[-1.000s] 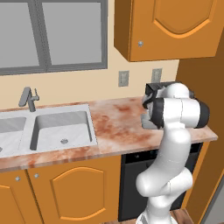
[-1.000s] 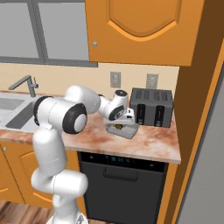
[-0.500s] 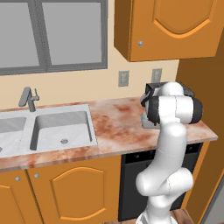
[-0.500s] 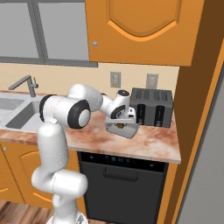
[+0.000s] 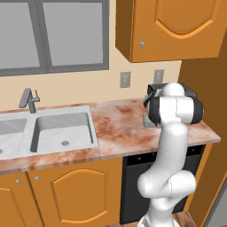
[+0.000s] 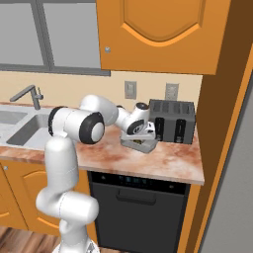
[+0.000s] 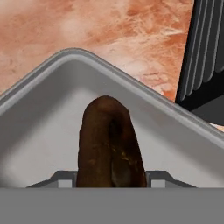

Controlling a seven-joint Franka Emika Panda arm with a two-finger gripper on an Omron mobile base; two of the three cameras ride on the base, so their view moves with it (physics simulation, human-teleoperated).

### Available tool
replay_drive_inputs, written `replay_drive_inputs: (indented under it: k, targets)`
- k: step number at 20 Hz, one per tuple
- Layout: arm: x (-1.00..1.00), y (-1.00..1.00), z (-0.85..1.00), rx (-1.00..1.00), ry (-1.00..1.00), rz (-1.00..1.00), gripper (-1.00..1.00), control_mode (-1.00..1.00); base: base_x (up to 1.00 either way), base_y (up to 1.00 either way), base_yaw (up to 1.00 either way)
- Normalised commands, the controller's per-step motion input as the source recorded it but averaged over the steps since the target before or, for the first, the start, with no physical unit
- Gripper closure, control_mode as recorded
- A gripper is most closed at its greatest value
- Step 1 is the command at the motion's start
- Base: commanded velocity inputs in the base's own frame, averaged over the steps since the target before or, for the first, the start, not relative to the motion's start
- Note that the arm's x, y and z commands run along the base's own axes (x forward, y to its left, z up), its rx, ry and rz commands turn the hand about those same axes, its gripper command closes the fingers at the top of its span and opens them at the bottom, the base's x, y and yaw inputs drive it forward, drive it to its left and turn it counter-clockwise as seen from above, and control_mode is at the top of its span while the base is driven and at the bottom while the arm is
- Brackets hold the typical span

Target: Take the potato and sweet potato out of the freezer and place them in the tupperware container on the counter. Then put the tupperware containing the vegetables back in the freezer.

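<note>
Your fingers [image 7: 111, 177] clamp the sweet potato [image 7: 109, 140] mid-body over the tupperware container [image 7: 52, 109]; it looks firm, rigid and light.

counter [image 5: 119, 128] reads as polished marbled stone, cabinets [image 5: 80, 195] glossy orange wood. tupperware container [image 7: 39, 127] smooth matt grey plastic; sweet potato [image 7: 109, 144] rough dull brown skin. toaster [image 6: 173, 121] dark, ribbed, slightly shiny.

Arm reaches forward, bent; gripper [image 6: 142, 141] points down, its jaws clamped partway.
</note>
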Motion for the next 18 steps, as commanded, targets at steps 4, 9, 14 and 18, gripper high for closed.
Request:
replay_drive_inputs:
  k: [4, 9, 14, 18]
  targets:
    - [-0.25, 0.00, 0.00, 0.00, 0.00, 0.03, 1.00, -1.00, 0.00, 0.00, 0.00]
    - [-0.30, 0.00, 0.00, 0.00, 0.00, 0.01, -1.00, -1.00, 0.00, 0.00, 0.00]
    - [-0.26, 0.00, 0.18, 0.00, 0.00, 0.00, -1.00, -1.00, 0.00, 0.00, 0.00]
    - [-0.23, 0.04, 0.49, 0.00, -0.03, 0.00, -1.00, -1.00, 0.00, 0.00, 0.00]
